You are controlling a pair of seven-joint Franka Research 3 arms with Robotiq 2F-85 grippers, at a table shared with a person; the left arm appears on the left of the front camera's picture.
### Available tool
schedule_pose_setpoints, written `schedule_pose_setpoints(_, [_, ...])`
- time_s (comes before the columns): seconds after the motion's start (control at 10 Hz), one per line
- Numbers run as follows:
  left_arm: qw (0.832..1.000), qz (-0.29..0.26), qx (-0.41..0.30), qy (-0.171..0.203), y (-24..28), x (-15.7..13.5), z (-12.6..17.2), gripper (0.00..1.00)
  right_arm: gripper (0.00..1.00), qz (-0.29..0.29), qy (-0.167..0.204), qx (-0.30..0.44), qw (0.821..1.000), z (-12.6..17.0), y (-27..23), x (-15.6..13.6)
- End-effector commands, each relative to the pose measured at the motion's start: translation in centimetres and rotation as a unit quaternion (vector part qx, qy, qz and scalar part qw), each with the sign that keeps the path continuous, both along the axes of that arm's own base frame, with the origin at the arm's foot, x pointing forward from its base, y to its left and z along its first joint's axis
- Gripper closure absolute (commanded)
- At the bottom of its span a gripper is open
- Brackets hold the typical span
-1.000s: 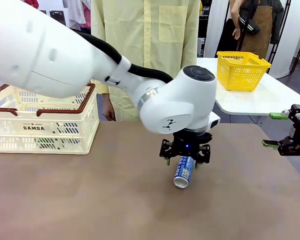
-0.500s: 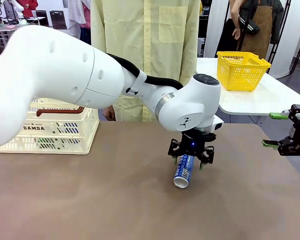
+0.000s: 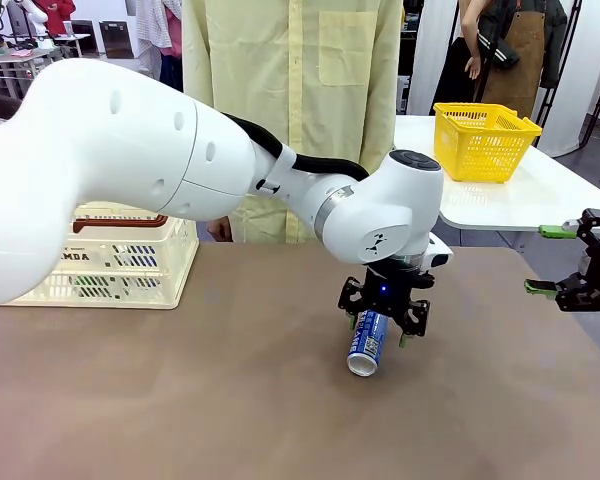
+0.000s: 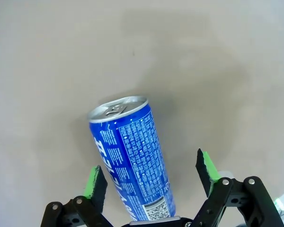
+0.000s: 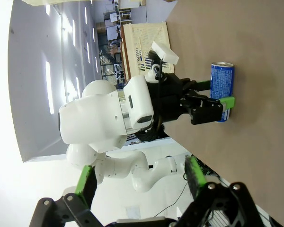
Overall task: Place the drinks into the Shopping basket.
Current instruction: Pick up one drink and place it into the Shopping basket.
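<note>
My left gripper [image 4: 151, 177] hangs over the can [image 3: 368, 342], jaws spread wide, a green pad [image 4: 95, 182] on either side of it and neither touching; I hold nothing. The blue can lies on its side on the table [image 3: 230, 400], its long axis running toward the near edge and slightly left, with one silver end facing the front camera. My right gripper [image 3: 558, 260] waits at the table's right edge, also wide open and empty. Farther back left sits the basket [image 3: 130, 265], well apart from the can. A person [image 3: 290, 100] stands beyond the far edge.
</note>
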State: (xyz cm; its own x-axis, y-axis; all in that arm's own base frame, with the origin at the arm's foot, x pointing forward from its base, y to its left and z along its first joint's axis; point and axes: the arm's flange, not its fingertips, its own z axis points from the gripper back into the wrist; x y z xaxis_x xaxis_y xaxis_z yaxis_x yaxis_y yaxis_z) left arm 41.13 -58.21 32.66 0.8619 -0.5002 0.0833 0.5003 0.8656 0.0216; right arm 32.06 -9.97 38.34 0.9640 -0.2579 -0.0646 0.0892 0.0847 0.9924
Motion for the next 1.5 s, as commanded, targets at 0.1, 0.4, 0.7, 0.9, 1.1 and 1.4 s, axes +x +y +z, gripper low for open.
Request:
schedule_pose_setpoints(0.1, [1.000,-0.014,-0.007,-0.012,1.0,0.4,-0.5,0.00,0.00,-0.006,0.001,0.005,1.000,0.4,0.1,0.1])
schedule_pose_setpoints(0.4, [1.000,0.000,0.007,-0.013,0.4,0.8,-1.1,0.00,0.00,-0.006,0.001,0.005,1.000,0.4,0.1,0.1])
schedule_pose_setpoints(0.7, [0.999,0.004,0.031,0.026,0.3,1.2,-3.1,0.00,0.00,-0.006,0.001,0.005,1.000,0.4,0.1,0.1])
schedule_pose_setpoints(0.9, [0.999,0.011,0.036,0.032,0.5,1.1,-3.4,0.00,0.00,-0.006,0.001,0.005,1.000,0.4,0.1,0.1])
schedule_pose_setpoints(1.1, [0.999,0.009,0.030,0.034,0.3,1.2,-3.3,0.00,0.00,-0.006,0.001,0.005,1.000,0.4,0.1,0.1])
schedule_pose_setpoints(1.4, [0.999,0.011,0.032,0.026,0.1,1.2,-3.4,1.00,0.00,-0.006,0.001,0.005,1.000,0.4,0.1,0.1])
